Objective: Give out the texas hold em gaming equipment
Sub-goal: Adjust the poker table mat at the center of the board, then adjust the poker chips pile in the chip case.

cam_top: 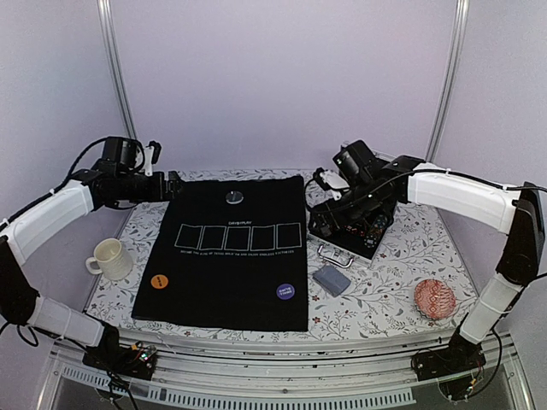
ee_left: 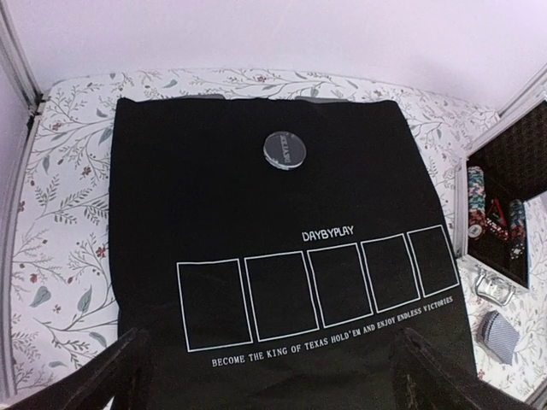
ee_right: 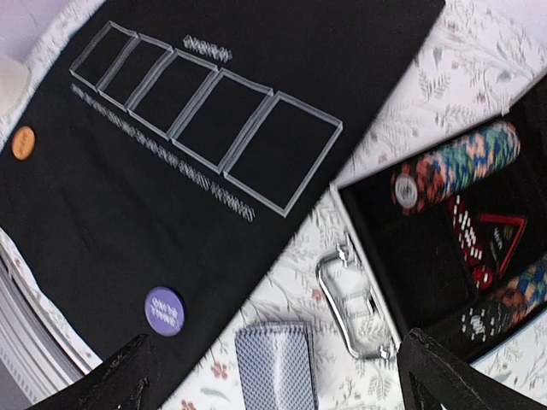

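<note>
A black felt mat (cam_top: 226, 256) with several printed card boxes lies mid-table. On it rest a silver button disc (cam_top: 234, 197) (ee_left: 285, 149), an orange disc (cam_top: 159, 280) (ee_right: 23, 143) and a purple disc (cam_top: 285, 291) (ee_right: 164, 310). A blue-grey-backed deck of cards (cam_top: 332, 280) (ee_right: 275, 367) lies on the tablecloth right of the mat. Rolls of poker chips (ee_right: 457, 165) (ee_left: 493, 218) lie in an open black case (cam_top: 355, 226). My left gripper (cam_top: 173, 185) (ee_left: 273, 380) hovers open over the mat's far left corner. Over the case's left side, my right gripper (cam_top: 327, 209) (ee_right: 278, 384) is open and holds nothing.
A cream mug (cam_top: 109, 258) stands left of the mat. A red patterned round disc (cam_top: 435, 299) lies at the near right. The case's chrome handle (cam_top: 335, 255) (ee_right: 352, 303) sticks out toward the deck. The flowered tablecloth (cam_top: 385, 282) ends at a metal front rail.
</note>
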You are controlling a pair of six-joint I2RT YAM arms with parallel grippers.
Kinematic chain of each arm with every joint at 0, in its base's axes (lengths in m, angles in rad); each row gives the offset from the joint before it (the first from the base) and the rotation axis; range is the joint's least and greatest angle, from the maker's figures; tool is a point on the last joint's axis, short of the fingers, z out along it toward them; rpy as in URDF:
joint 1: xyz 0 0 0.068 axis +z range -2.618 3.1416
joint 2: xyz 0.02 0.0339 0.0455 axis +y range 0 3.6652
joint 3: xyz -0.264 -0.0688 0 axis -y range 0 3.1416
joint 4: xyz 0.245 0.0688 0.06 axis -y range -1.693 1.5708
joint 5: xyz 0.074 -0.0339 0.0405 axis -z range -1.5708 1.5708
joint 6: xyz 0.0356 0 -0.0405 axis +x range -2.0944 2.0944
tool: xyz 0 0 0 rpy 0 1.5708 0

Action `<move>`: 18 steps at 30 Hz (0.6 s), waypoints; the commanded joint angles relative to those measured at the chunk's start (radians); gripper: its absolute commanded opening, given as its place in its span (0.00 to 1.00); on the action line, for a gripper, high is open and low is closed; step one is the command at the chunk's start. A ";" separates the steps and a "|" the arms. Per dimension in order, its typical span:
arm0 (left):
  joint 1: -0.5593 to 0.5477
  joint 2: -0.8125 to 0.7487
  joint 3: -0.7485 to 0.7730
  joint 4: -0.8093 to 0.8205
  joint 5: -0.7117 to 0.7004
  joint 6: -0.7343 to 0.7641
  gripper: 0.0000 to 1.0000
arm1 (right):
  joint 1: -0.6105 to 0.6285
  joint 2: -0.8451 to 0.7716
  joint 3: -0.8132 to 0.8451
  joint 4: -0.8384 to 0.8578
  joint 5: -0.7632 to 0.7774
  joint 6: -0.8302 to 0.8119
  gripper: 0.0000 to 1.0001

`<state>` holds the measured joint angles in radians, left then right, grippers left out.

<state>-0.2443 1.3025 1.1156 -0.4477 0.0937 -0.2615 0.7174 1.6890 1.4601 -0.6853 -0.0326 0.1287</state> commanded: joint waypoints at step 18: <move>0.012 0.019 -0.097 0.093 -0.078 0.085 0.98 | -0.113 0.412 0.329 -0.122 0.160 -0.296 0.83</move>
<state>-0.2447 1.2915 1.0218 -0.3763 0.0280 -0.2008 0.6132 2.0121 1.7130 -0.7864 0.1188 -0.0761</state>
